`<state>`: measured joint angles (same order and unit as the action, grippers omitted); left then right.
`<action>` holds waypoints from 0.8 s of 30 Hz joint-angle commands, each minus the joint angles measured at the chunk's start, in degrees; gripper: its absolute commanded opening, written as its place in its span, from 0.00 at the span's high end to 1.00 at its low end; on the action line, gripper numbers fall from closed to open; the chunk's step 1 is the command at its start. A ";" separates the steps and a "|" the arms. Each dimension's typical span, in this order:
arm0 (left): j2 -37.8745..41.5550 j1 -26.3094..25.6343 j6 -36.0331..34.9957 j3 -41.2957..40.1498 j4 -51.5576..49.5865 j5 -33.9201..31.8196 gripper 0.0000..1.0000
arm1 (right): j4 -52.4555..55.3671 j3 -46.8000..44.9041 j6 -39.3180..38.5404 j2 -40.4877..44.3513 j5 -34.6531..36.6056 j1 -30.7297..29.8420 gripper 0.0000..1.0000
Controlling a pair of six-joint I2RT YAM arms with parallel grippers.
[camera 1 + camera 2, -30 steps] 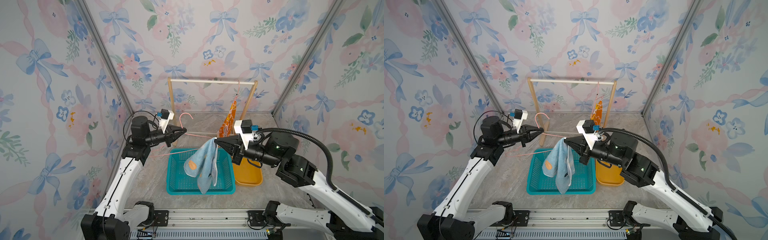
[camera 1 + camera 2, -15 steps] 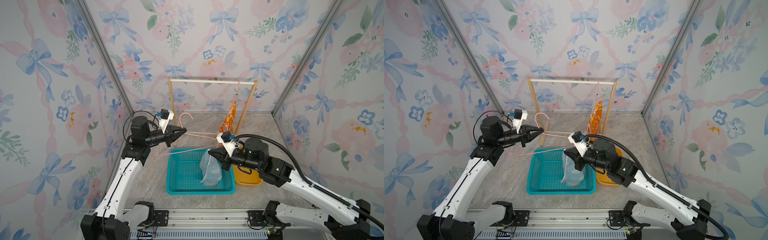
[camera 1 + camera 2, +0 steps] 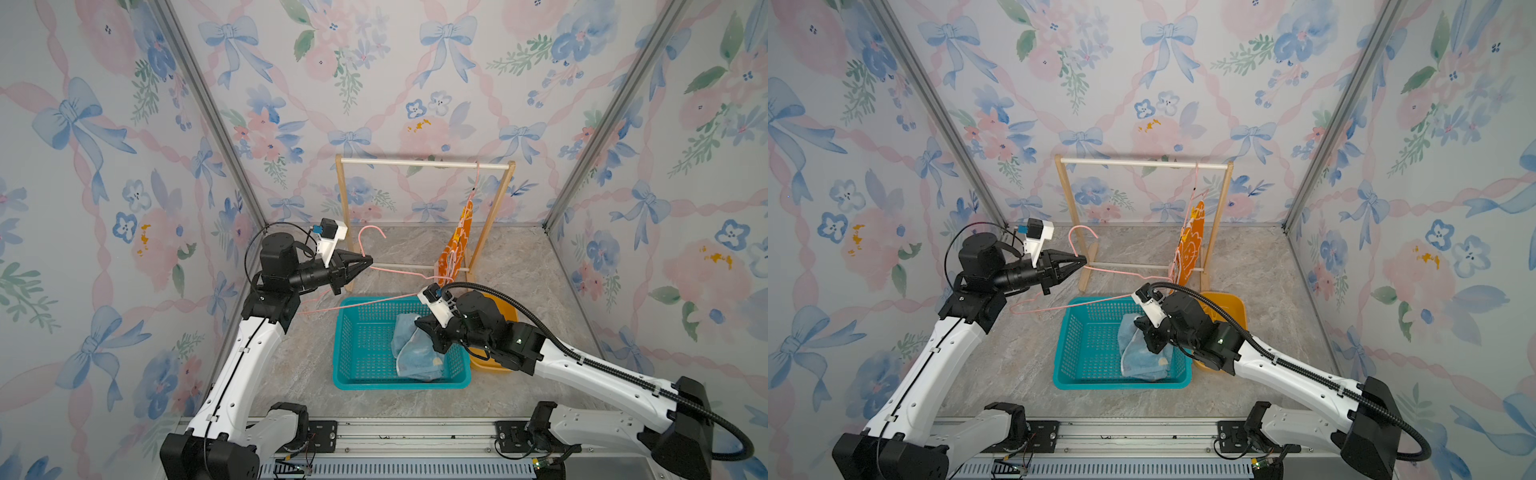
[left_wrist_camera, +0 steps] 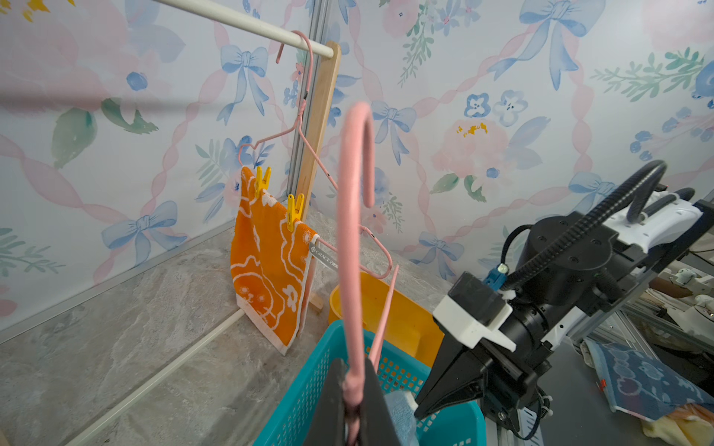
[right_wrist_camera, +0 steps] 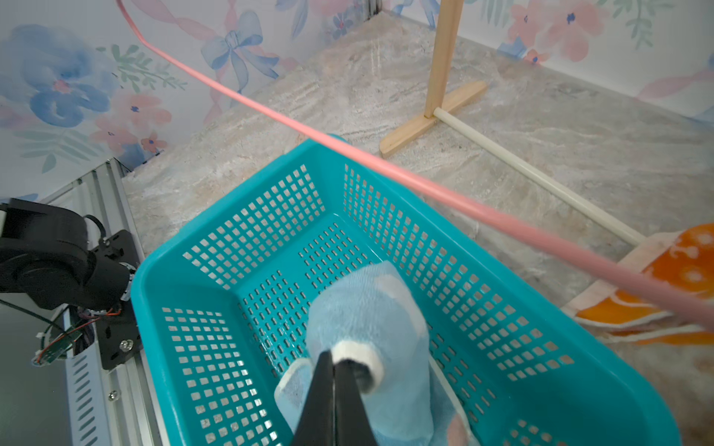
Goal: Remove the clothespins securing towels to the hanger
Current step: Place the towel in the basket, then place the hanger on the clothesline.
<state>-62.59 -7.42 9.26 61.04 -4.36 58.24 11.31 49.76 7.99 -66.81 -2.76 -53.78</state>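
Orange with white outlines, the orange towel (image 4: 270,270) hangs from a pink wire hanger (image 4: 305,127). That hanger's hook sits over the white rail of the wooden rack (image 3: 415,164), at the rail's right end. The rack stands toward the far edge of the marbled surface (image 3: 299,365). Two yellow clothespins (image 4: 262,180) grip the towel's top hem onto the hanger's sloping arm, one higher and one lower along it. The towel hangs just beside the rack's right post.

The left pincer (image 3: 368,262) is clamped together on the neck of a second pink hanger (image 3: 1082,232), holding it in the air in front of the rack's left post. The hook points up, and the wire body stretches out over the far rim of the teal basket (image 3: 399,384) toward the right arm.

The basket stands mid-surface, nearer the near edge than the rack is. A yellow tub (image 4: 386,309) sits just beside it on the right, partly hidden by the right arm in both top views.

The right pincer (image 5: 334,386) reaches down into the basket, its jaws closed on a fold of the blue towel (image 5: 367,305). The cloth rises to the fingertips, and the rest lies crumpled on the basket floor in the right half.
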 commanded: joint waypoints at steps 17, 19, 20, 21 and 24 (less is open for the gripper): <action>3.12 0.51 0.87 3.20 1.07 -11.44 1.00 | -1.48 -1.87 2.48 -5.55 6.15 0.95 0.68; 3.67 0.61 1.05 3.58 1.02 -12.20 1.00 | -1.13 -1.94 2.36 -4.22 6.81 0.96 0.66; 4.20 0.49 1.05 3.66 1.04 -12.73 1.00 | -0.96 -2.16 2.24 -3.34 7.42 0.96 0.66; 4.47 0.54 1.03 3.66 1.02 -13.03 1.00 | -0.85 -2.44 2.19 -2.49 8.03 1.09 0.65; 5.91 0.56 1.29 3.93 1.02 -13.15 1.00 | -0.88 -3.92 2.85 0.15 9.47 1.85 0.64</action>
<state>-58.65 -7.18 9.63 62.96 -4.38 46.26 10.24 47.31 10.11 -69.49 4.10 -52.88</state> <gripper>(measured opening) 0.073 0.355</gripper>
